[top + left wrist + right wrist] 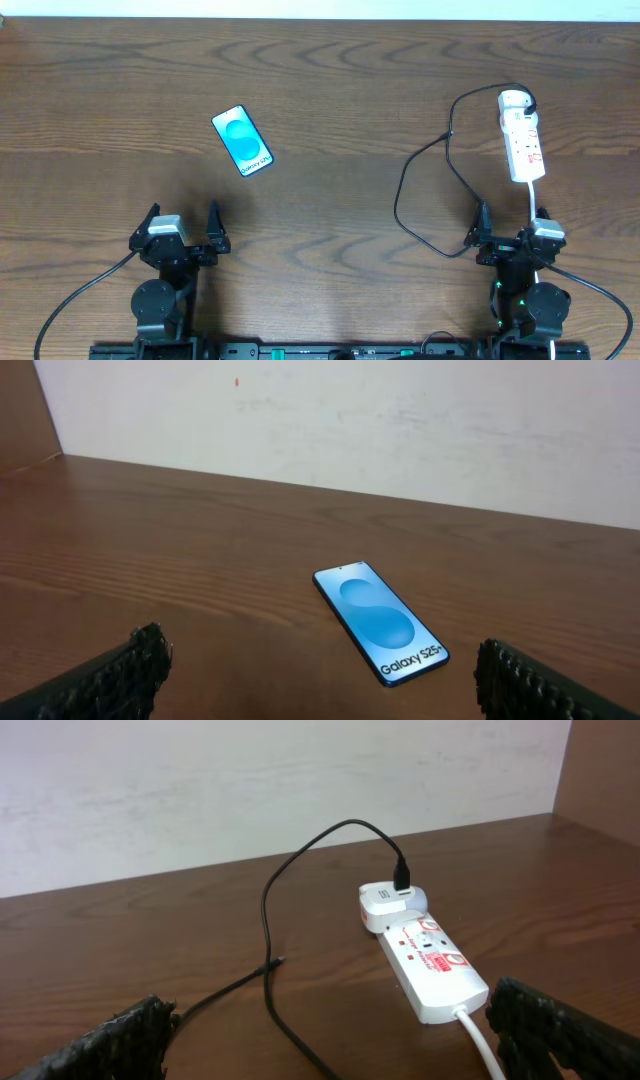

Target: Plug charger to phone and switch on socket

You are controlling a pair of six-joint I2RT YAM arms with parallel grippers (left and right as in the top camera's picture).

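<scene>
Opening layout: left gripper and right gripper both stand agape and empty, the phone lying ahead of the left, the socket and looped charger ahead of the right, apparently dividing the work between arms.

The left arm, a black jointed arm on a round base, sits folded back low in the overhead view, with its silver-topped wrist pointing up the frame. Its left pincer, black and two-fingered, has its jaws spread wide. In the left wrist view its ribbed black left fingers show only at the bottom corners. The right arm, also black and with small green lights lit on it, is folded the same way. Its right pincer is likewise spread wide, and its textured right fingers stand at the two lower corners of the right wrist view.
</scene>
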